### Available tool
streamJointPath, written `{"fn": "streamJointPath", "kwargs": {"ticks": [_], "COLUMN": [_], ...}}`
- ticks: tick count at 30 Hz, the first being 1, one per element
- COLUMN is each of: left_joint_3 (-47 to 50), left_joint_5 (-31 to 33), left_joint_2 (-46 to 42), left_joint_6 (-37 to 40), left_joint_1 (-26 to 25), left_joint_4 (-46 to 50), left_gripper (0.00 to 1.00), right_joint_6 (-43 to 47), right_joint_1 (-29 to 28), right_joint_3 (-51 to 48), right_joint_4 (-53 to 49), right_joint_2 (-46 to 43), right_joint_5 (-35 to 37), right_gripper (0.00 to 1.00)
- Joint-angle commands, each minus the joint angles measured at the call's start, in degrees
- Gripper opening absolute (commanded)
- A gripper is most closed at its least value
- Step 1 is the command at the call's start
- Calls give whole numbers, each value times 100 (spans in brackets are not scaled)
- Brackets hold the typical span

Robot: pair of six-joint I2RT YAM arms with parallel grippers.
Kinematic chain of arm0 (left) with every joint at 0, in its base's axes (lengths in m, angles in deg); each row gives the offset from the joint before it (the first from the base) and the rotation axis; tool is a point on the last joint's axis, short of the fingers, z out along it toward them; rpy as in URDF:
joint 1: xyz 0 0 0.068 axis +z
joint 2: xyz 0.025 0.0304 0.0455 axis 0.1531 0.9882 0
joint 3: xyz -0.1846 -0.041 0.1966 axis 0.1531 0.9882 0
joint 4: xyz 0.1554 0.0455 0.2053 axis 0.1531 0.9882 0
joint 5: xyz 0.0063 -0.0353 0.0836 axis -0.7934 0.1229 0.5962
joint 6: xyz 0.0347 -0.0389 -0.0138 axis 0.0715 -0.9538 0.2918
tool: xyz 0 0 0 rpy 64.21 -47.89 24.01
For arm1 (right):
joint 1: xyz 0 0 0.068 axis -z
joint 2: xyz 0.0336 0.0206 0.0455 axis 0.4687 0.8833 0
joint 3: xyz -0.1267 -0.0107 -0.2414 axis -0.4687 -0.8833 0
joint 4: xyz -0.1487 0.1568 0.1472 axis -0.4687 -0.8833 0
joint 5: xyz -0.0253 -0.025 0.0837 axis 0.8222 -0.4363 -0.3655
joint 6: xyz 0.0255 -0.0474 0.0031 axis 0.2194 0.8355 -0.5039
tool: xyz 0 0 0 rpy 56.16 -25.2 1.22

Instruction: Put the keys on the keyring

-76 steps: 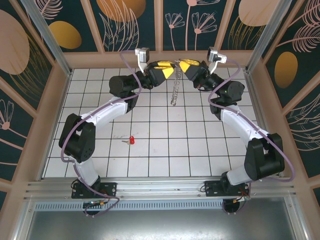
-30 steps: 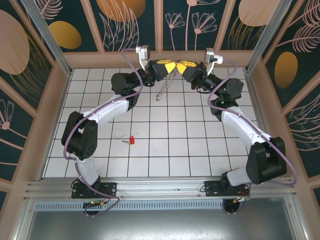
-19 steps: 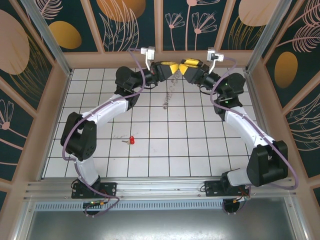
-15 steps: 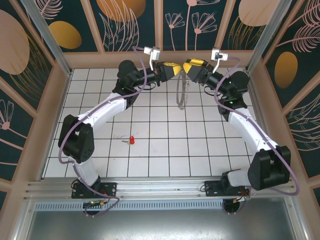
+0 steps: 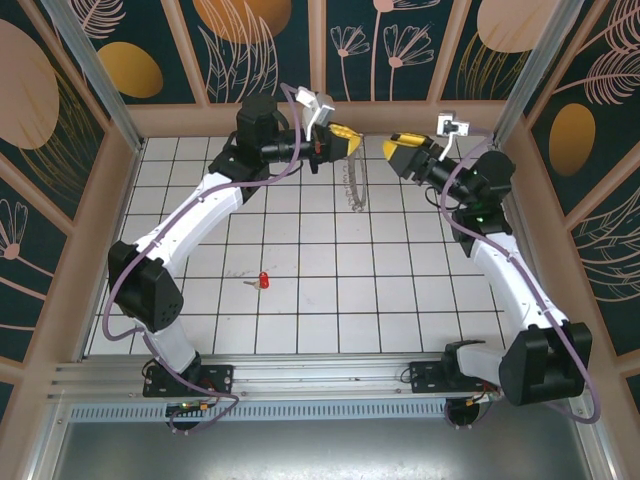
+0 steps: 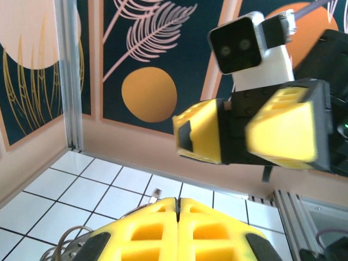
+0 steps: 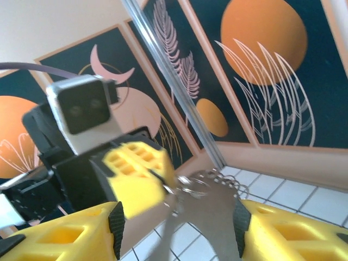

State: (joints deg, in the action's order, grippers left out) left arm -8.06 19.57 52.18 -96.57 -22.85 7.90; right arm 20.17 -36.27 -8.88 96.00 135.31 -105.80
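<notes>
1. Keyring [image 5: 354, 186] dangles, pinched in my left end effector [image 5: 350, 140]; my right end effector [image 5: 395, 150] is spread, just beside it.
2. Next, I judge: close my right end effector on the keyring, then let go with the left.

White tiled floor [image 5: 400, 290] with dark grout lines inside navy wall panels [image 5: 420, 50] of orange discs and pale leaves.

Bare desk [image 5: 330, 310] surrounds the key [image 5: 263, 279] — reachable from above. Farther back the keyring [image 5: 352, 185] dangles from the left gripper [image 5: 356, 143], narrowing the gap toward the right gripper [image 5: 392, 150] — both arms flank the sides.
</notes>
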Motion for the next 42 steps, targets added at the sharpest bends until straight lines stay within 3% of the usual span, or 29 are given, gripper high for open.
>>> {"fn": "streamJointPath", "kwargs": {"ticks": [1, 7, 13, 42], "left_joint_3": [-294, -439, -548, -458], "left_joint_5": [-352, -632, -1015, -1240], "left_joint_2": [-176, -103, 47, 157], "left_joint_6": [505, 542, 311, -58], "left_joint_1": [-7, -2, 2, 0], "left_joint_4": [383, 453, 313, -33], "left_gripper": [0, 0, 0, 0], "right_joint_6": [48, 176, 168, 170], "right_joint_1": [108, 110, -17, -463], "right_joint_3": [-115, -42, 9, 625], "right_joint_4": [352, 408, 529, 660], "right_joint_2": [-57, 128, 208, 649], "right_joint_5": [-616, -1324, -1610, -1413], "right_gripper": [54, 44, 43, 36]}}
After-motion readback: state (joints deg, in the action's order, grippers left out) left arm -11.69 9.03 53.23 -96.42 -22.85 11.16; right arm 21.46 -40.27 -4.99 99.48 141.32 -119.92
